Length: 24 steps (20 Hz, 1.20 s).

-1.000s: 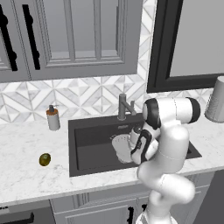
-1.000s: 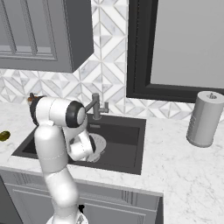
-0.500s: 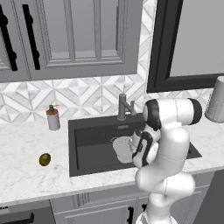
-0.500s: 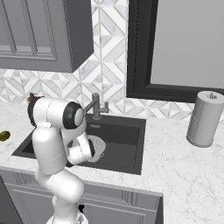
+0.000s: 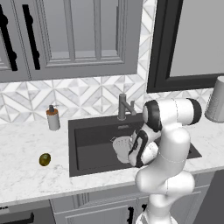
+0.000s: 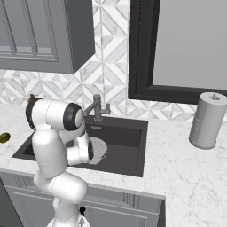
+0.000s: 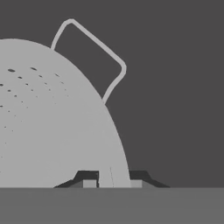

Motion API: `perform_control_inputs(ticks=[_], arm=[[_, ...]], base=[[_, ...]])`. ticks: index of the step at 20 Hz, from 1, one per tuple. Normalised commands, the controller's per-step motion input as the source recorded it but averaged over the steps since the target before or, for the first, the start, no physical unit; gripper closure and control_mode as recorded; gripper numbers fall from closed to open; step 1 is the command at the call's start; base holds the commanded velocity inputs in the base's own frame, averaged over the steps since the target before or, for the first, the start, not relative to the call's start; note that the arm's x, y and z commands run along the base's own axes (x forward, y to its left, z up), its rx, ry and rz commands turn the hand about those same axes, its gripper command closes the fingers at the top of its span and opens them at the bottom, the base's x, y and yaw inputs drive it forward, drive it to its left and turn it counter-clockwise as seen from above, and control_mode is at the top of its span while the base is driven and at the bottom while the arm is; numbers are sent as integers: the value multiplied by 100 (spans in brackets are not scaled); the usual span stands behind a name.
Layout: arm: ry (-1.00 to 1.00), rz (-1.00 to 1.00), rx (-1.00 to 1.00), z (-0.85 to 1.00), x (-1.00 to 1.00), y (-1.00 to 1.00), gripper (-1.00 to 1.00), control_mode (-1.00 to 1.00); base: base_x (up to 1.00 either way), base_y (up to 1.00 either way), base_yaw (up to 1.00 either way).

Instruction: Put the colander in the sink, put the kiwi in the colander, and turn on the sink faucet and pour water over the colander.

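We see the arm bent down into the sink (image 5: 87, 131). The gripper (image 7: 113, 183) is low in the basin, and its two dark tips are open on either side of the rim of the colander (image 5: 124, 146). In the hand view the thin white wall of the bowl runs right between the tips, but it is not held. From there the colander (image 7: 52, 118) spreads out toward 10 o'clock, with rows of small holes on it. One wire handle (image 7: 94, 52) sticks out at about 12 o'clock against the dark sink floor.

In the left base view the colander sits near the middle of the sink, at 9 o'clock from the hand. The faucet (image 5: 124, 107) stands at the back edge, at 12 o'clock from the colander. In the right base view the colander (image 6: 98, 150) peeks out at 3 o'clock from the arm.

The kiwi (image 5: 44, 159) lies on the counter (image 5: 30, 175), at 9 o'clock from the sink and well apart from the colander. A soap bottle (image 5: 53, 118) stands at 12 o'clock from the kiwi. A grey ribbed can (image 6: 207, 120) stands on the counter at 3 o'clock from the sink.
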Motion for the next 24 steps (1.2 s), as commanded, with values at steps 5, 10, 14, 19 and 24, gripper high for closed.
perform_control_inputs(ticks=[5, 10, 14, 19, 24], arm=[[0, 0, 0, 0, 0, 0, -100, -100], [0, 0, 0, 0, 0, 0, -100, -100], [6, 0, 0, 12, 0, -1, -100, -100], [4, 0, 0, 73, -3, 10, -100, -100], [0, 0, 0, 84, -1, 40, -100, -100]], base=[[0, 0, 0], [0, 0, 0], [0, 0, 0], [0, 0, 0], [0, 0, 0]])
